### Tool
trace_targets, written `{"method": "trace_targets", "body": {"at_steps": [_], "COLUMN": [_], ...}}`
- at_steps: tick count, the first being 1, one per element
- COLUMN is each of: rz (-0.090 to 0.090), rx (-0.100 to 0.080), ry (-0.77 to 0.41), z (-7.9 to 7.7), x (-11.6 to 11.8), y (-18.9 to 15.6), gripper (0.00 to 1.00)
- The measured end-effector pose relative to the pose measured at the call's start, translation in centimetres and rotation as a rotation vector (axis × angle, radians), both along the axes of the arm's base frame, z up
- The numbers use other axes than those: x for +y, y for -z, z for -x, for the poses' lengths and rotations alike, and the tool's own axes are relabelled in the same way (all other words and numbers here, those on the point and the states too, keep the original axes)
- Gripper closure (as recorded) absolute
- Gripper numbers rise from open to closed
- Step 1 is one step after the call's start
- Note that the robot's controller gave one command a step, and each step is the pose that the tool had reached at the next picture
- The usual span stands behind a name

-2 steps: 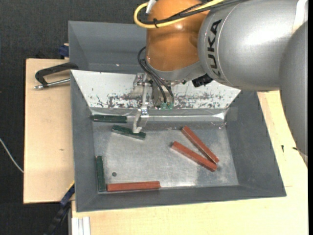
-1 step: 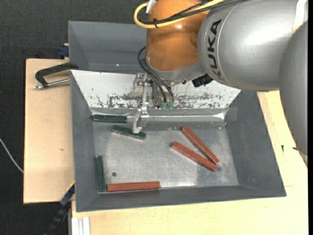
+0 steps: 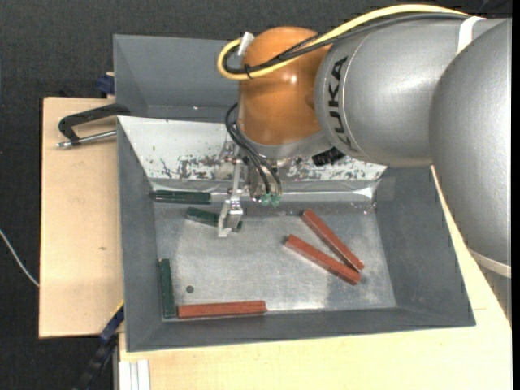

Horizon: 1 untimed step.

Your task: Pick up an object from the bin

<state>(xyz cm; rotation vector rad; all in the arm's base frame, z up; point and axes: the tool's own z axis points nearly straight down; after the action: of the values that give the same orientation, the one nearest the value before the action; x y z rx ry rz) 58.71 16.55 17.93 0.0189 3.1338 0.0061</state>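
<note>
Arm (image 3: 406, 80): noted as the largest item; smooth silver-grey rounded casing, entering from the view's right and covering the bin's far right corner.
Bin (image 3: 134, 218): grey metal, 4 sloped walls, flat floor of dull scuffed sheet; far wall recorded as speckled with dark flecks.
Orange cover (image 3: 276, 88): glossy, domed, fixed at the wrist above the far wall; a yellow cable (image 3: 366, 19) is looped over it, smooth and round in section.
6 bars logged, all straight, slim, rectangular in section, matte.
Near red-brown bar (image 3: 221, 309): laid flat along the near wall; its left end is seen just beside the foot of the left dark green bar (image 3: 166, 287), which is laid along the left wall, the 2 forming an L.
Upper right red-brown bar (image 3: 331, 238) and lower right red-brown bar (image 3: 321, 259): laid slantwise on the floor's right half, close together, nearly parallel.
Long dark green bar (image 3: 180, 195): laid at the foot of the far wall, left side.
Short dark green bar (image 3: 199, 214): laid just nearer than the long one, at the far left of the floor.
Gripper (image 3: 229, 224): pale metal, narrow, pointed down at the floor just beside the short dark green bar's right end; contact cannot be told; whether it is released or clenched cannot be told.
1 small dark dot (image 3: 189, 290) noted on the floor, near left.
</note>
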Motion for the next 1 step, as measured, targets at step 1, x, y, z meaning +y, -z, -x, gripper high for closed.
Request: {"method": "trace_targets", "body": {"at_steps": [1], "rz": [0.002], "rx": [0.009], "ry": [0.164], "z": [-0.50], "x": [-0.57], "y": [4.68], "gripper": [0.00]}}
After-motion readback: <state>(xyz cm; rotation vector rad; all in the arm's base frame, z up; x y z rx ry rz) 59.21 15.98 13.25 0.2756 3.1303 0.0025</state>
